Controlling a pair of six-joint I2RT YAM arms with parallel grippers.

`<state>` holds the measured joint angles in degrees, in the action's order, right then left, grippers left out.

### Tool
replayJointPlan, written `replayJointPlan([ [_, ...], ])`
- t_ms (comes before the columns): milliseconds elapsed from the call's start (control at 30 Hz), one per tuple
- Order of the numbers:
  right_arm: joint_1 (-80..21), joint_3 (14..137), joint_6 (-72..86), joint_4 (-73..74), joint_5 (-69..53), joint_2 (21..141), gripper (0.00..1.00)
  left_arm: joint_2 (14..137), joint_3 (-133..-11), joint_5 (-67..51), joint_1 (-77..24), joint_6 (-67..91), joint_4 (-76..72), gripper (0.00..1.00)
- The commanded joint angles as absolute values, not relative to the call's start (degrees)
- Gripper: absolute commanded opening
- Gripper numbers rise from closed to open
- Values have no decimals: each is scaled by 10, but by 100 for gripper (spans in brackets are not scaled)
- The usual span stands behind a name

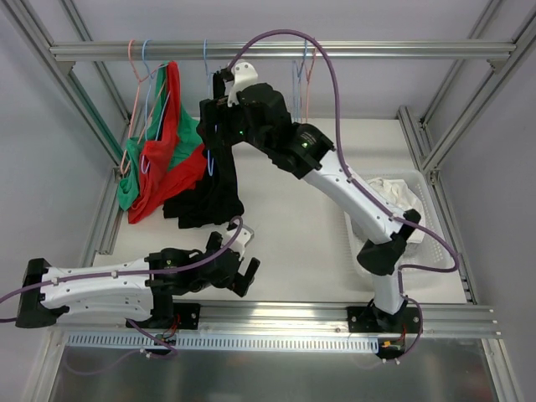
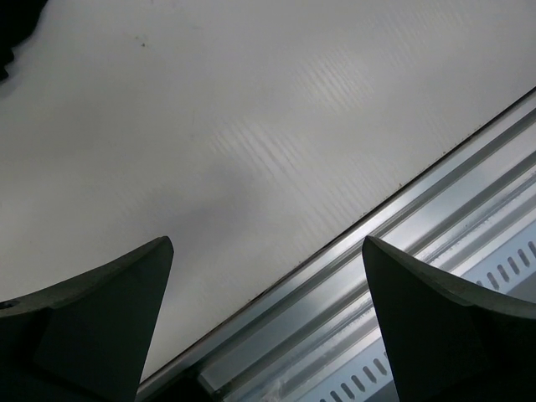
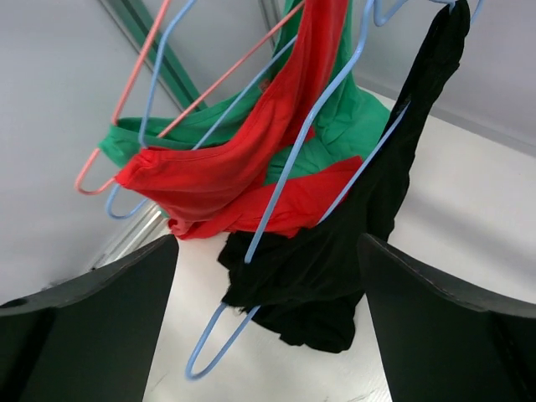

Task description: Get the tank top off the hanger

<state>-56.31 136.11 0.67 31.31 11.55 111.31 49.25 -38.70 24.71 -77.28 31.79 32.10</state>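
Observation:
The black tank top (image 1: pixel 213 180) hangs by both straps from a light blue hanger (image 1: pixel 209 126) on the top rail (image 1: pixel 377 50), with its lower part bunched on the table. In the right wrist view the tank top (image 3: pixel 352 243) droops off the blue hanger (image 3: pixel 289 176). My right gripper (image 1: pixel 219 94) is raised by the rail, just above the tank top; it is open and empty (image 3: pixel 268 239). My left gripper (image 1: pixel 248 276) is low over the table's front, open and empty (image 2: pixel 266 243), away from the clothes.
A red garment (image 1: pixel 167 159) and a green one (image 1: pixel 188 138) hang on pink and blue hangers left of the tank top. A white basket (image 1: pixel 419 243) with white cloth (image 1: pixel 389 193) stands at the right. The front rail (image 2: pixel 402 276) lies under my left gripper.

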Motion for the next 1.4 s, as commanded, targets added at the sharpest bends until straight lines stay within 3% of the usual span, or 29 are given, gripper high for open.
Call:
replayJointPlan([
  [0, -565, 1403, -36, 257, 157, 1142, 92, 466, -370, 236, -775, 352, 315, 99],
  [233, -548, 1416, -48, 230, 205, 1177, 58, 409, -328, 236, -775, 380, 316, 99],
  [433, -548, 1394, -51, 225, 271, 1162, 43, 379, -307, 235, -775, 391, 316, 99],
  [467, -548, 1390, -51, 224, 282, 1158, 35, 378, -308, 234, -775, 392, 315, 99],
  [633, -544, 1385, -52, 223, 297, 1157, 28, 380, -312, 233, -775, 391, 316, 99],
  [733, -536, 1382, -45, 224, 294, 1155, 11, 379, -312, 234, -775, 390, 316, 99],
  [833, -533, 1382, -44, 219, 287, 1151, 8, 373, -310, 235, -775, 392, 316, 99],
  [867, -533, 1382, -45, 216, 287, 1149, 2, 371, -310, 236, -775, 394, 316, 99],
  [1367, -526, 1269, -51, 58, 254, 1038, 0, 344, -315, 239, -775, 403, 316, 99],
])
